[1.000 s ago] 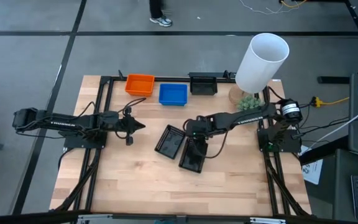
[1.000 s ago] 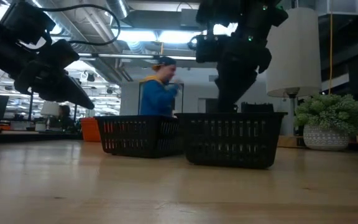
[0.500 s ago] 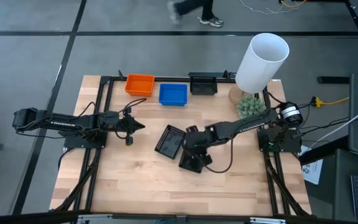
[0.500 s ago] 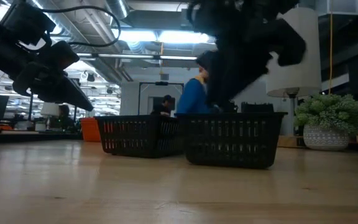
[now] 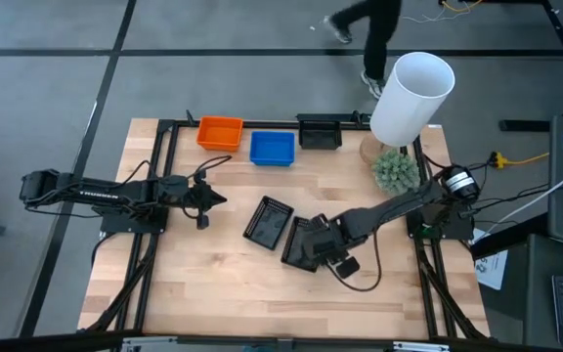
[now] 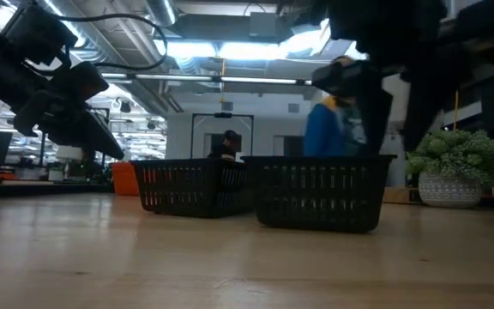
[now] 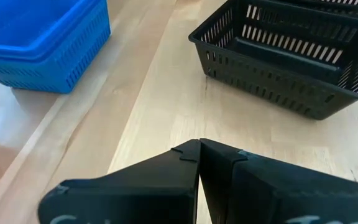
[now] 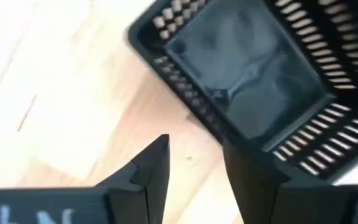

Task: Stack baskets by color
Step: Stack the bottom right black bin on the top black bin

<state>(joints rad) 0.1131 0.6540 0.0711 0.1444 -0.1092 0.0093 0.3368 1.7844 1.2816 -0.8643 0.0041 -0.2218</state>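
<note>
While two black baskets lie mid-tabletop, unstacked, right gripper sits at the nearer one's right rim, jaws spread, likely to grip. Left gripper waits left, jaws pressed together.

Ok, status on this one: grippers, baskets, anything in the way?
Right gripper open, low over the nearer black basket, nothing held. Left gripper shut, parked left of the other loose black basket. Nothing between them.
</note>
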